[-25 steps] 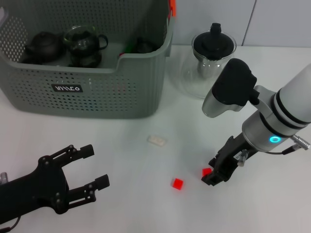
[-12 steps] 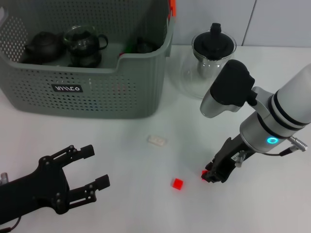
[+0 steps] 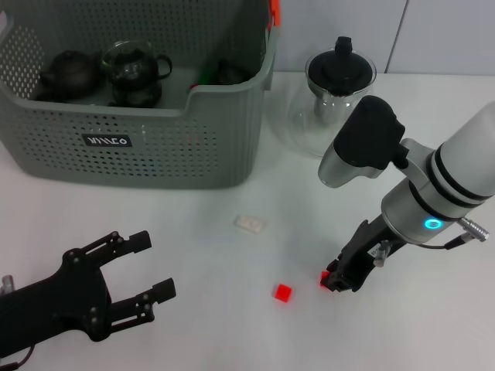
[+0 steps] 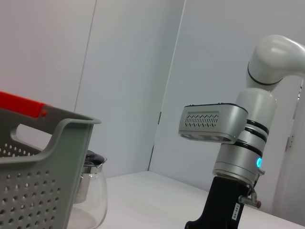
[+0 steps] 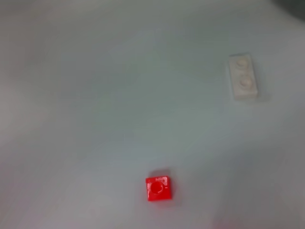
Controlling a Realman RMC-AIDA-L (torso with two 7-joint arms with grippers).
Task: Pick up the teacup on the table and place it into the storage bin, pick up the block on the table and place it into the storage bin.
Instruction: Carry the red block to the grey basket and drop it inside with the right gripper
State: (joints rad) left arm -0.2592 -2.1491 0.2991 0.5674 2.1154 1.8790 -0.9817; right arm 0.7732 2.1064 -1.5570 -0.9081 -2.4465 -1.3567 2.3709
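Note:
My right gripper (image 3: 334, 279) is down on the table at the right, shut on a small red block (image 3: 326, 277) that rests on the surface. A second red block (image 3: 283, 291) (image 5: 158, 188) lies loose just left of it. The grey-green storage bin (image 3: 193, 147) (image 4: 43, 162) stands at the back left with dark tea ware inside. No teacup shows on the table, and I cannot make one out in the bin. My left gripper (image 3: 152, 265) hovers open and empty at the front left.
A small white block (image 3: 249, 223) (image 5: 244, 76) lies in front of the bin. A clear glass teapot (image 3: 329, 108) (image 4: 90, 191) with a black lid stands right of the bin, behind my right arm (image 4: 238, 157).
The right gripper has moved down and slightly left onto the red block, which is now partly hidden. The left arm and the loose blocks have not moved.

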